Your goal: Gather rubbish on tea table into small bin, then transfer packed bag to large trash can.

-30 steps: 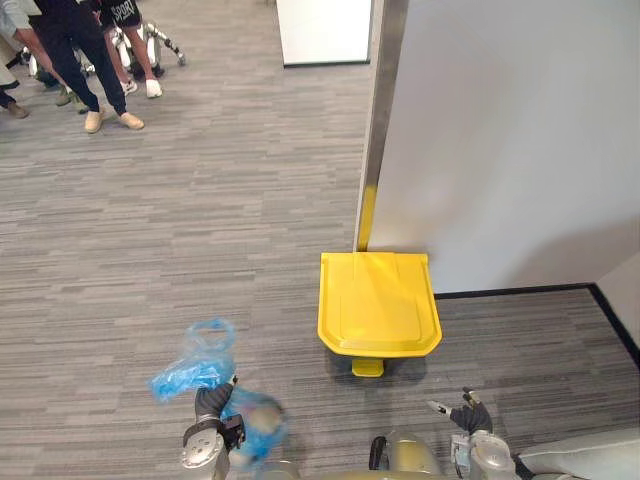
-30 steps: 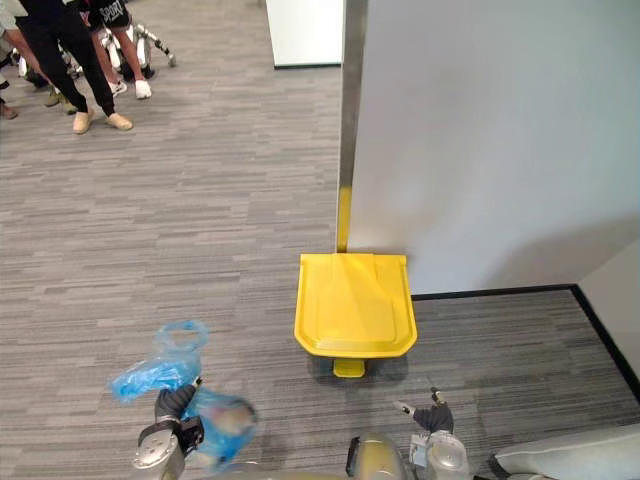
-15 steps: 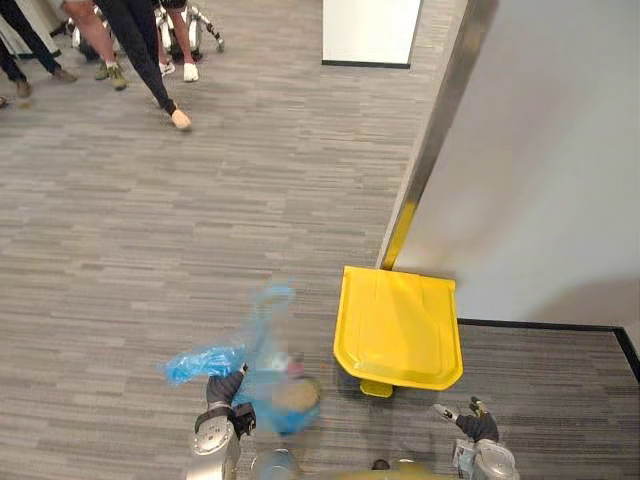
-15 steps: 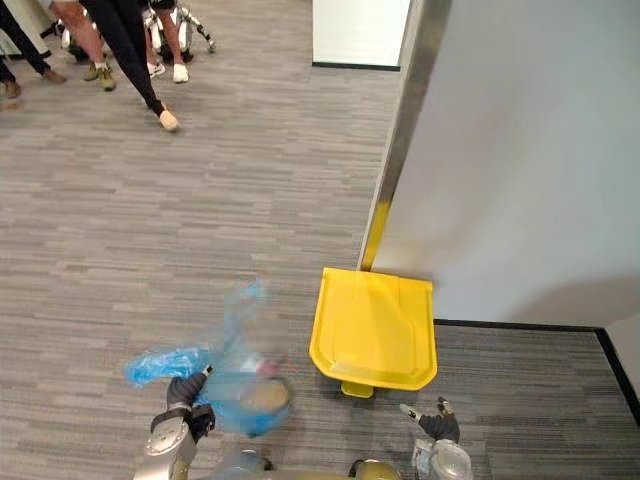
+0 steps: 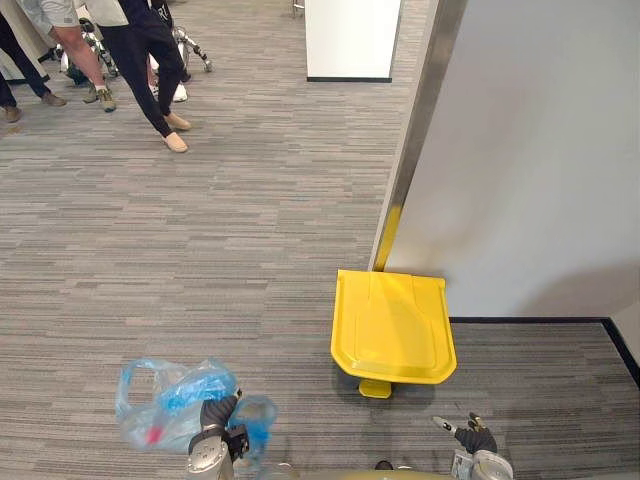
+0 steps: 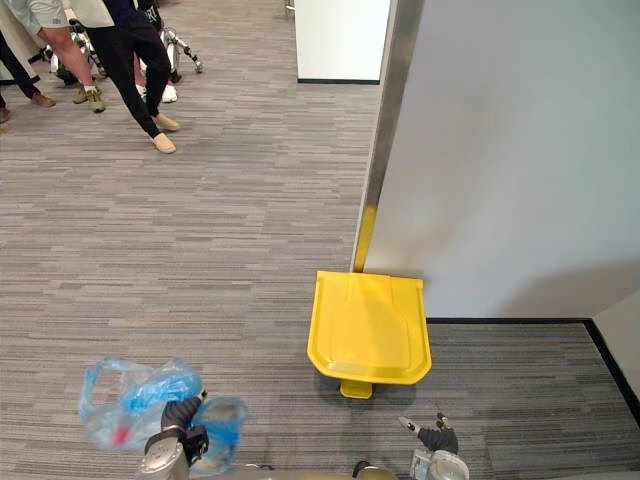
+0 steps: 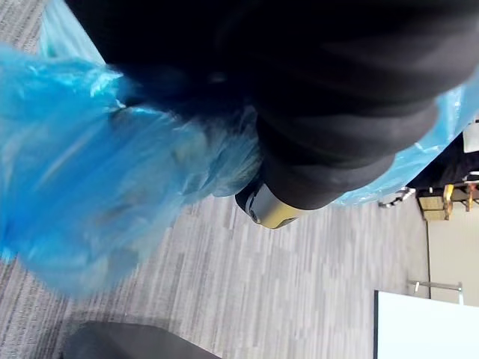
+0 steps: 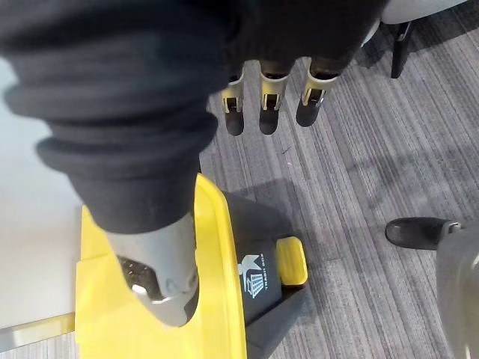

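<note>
The tabletop clearing looks done. The step in hand is the transfer: carrying the packed bag to the large can.

Nearest, at the lower edge of the head views, the left robot hand (image 5: 216,418) is closed round the gathered neck of the blue rubbish bag (image 5: 160,405). The plastic bunches at the hand and billows out to its left, with something red showing through near the bottom. In the left wrist view the blue film (image 7: 82,179) wraps close against the dark cover, and one silver tip curls out beneath it. The rest of the fingers are buried in plastic.

The right robot hand (image 5: 470,437) hangs low on the other side, holding nothing. Its fingers (image 8: 262,105) are nearly straight and slack, pointing down at the carpet floor (image 5: 250,250), with the thumb apart from them.

Ahead, between the two hands and nearer the right one, stands the yellow trash can (image 5: 392,325). Its lid is down, its foot pedal (image 5: 374,388) faces the robot, and its back is against the grey partition wall (image 5: 530,150).

The bag is off to the can's left, not above it. The next move probably calls for getting the lid up, by pedal or with the free right hand, then swinging the bag over the opening before the left hand lets go.

Far off, at the upper left, several people (image 5: 130,60) stand on the carpet, well apart from the work.
</note>
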